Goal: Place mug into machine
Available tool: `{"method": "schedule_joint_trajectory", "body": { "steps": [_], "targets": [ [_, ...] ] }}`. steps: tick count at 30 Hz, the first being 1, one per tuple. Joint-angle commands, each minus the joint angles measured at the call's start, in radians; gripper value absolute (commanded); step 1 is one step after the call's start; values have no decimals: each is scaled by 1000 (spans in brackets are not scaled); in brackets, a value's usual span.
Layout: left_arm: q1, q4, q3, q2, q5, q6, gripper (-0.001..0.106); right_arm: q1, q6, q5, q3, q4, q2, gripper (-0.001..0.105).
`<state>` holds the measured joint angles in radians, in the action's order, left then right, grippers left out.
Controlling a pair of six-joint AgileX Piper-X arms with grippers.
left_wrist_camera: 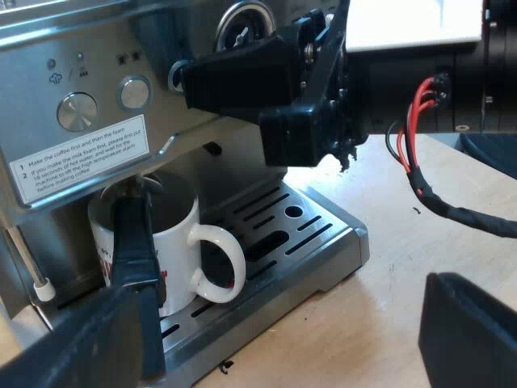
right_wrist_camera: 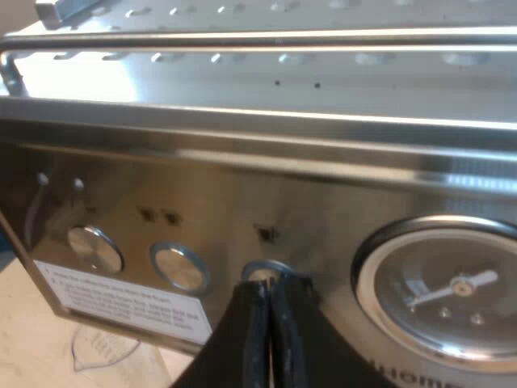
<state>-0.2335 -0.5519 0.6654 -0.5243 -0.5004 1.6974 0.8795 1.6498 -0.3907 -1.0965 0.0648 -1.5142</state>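
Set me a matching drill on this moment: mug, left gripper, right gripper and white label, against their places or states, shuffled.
Things:
1. mug
2. left gripper
3. right gripper
4. white label

Places or states:
A. shut, tips at a round button on the machine front
B. standing on the drip tray
C. open, fingers wide apart
D. stuck just below the round knobs

Pairs: 1-B, 2-C, 3-A, 4-D
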Motion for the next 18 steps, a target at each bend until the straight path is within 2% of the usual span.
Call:
{"method": "schedule_joint_trajectory", "body": {
  "steps": [1, 18],
  "targets": [
    [-5, 3, 3, 4, -12, 5, 72, 8, 15, 28, -6, -65, 3, 0],
    [-5, 3, 3, 4, -12, 5, 72, 11, 15, 28, -6, -65, 26, 0]
  ]
}}
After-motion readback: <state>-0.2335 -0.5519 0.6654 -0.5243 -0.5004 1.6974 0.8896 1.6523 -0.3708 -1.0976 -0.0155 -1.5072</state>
